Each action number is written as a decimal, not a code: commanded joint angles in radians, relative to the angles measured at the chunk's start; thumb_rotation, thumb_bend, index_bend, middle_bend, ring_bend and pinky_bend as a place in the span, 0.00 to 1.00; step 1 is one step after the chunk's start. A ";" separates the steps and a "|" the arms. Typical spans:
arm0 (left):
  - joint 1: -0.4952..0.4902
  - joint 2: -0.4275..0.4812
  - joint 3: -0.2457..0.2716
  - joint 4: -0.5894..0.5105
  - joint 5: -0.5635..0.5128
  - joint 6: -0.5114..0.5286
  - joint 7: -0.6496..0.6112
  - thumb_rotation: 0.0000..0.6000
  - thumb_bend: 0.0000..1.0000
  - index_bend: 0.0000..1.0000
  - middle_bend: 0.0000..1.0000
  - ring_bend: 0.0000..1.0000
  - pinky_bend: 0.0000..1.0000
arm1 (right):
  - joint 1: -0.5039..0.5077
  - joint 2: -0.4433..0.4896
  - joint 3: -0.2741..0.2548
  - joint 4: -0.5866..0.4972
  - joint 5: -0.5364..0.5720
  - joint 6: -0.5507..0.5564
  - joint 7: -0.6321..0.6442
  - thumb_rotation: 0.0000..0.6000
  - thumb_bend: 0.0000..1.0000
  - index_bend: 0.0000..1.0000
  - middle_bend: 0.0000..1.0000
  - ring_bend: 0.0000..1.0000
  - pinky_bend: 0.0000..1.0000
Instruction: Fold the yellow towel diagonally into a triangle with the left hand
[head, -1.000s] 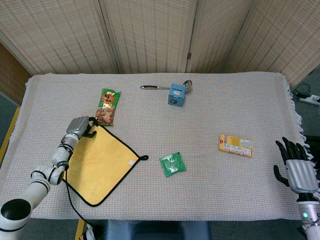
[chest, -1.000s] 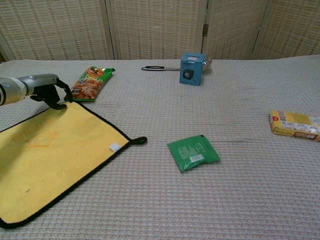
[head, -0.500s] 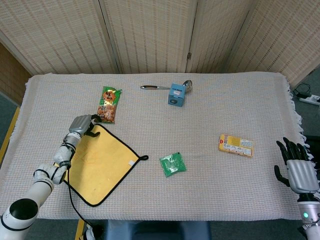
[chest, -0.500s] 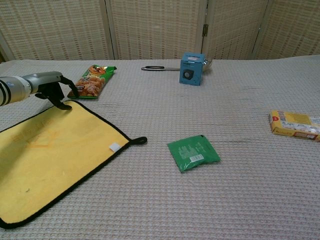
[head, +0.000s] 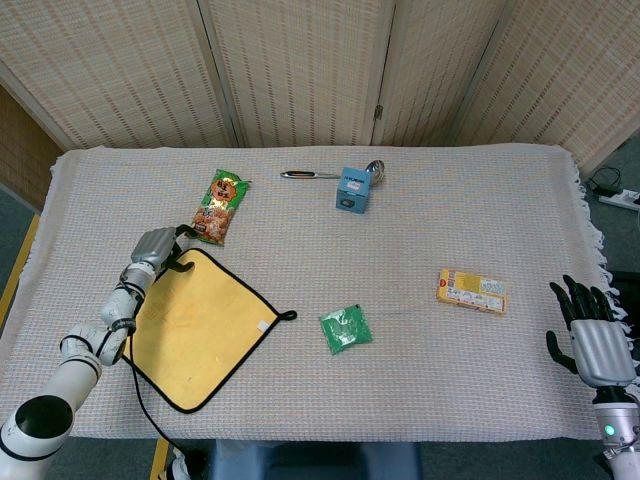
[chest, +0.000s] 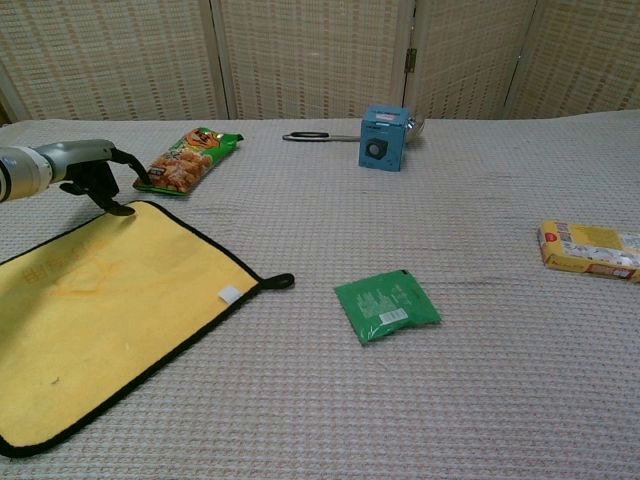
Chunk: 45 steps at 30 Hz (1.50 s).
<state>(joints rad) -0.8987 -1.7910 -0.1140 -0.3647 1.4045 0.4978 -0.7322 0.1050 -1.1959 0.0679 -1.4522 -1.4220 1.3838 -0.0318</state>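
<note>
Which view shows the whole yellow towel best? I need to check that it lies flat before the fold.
The head view: the yellow towel shows nearly whole, flat, its left corner hidden by the arm. In the chest view it is cut off at the left edge.

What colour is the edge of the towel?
Black, around the yellow towel; clearest in the chest view.

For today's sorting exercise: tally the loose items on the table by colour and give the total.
Yellow: 2, the yellow towel and a yellow box.
Green: 2, a snack bag and a green packet.
Blue: 1, a blue cube.
Silver: 1, a spoon.
Total: 6.
</note>
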 joint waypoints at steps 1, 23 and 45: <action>0.002 -0.002 -0.003 0.002 -0.002 0.008 -0.006 0.90 0.38 0.26 1.00 1.00 1.00 | 0.000 0.000 0.000 -0.001 0.000 0.000 -0.001 0.93 0.56 0.00 0.00 0.00 0.00; -0.002 -0.043 0.026 0.066 0.027 0.012 -0.064 0.89 0.42 0.42 1.00 1.00 1.00 | -0.001 -0.001 0.000 0.002 0.006 -0.005 0.002 0.93 0.56 0.00 0.00 0.00 0.00; -0.010 -0.073 0.047 0.122 0.045 -0.016 -0.115 1.00 0.43 0.41 1.00 1.00 1.00 | 0.000 -0.004 0.005 0.008 0.017 -0.008 0.000 0.93 0.56 0.00 0.00 0.00 0.00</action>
<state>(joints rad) -0.9087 -1.8632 -0.0680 -0.2439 1.4491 0.4830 -0.8461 0.1046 -1.2000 0.0723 -1.4439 -1.4051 1.3757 -0.0321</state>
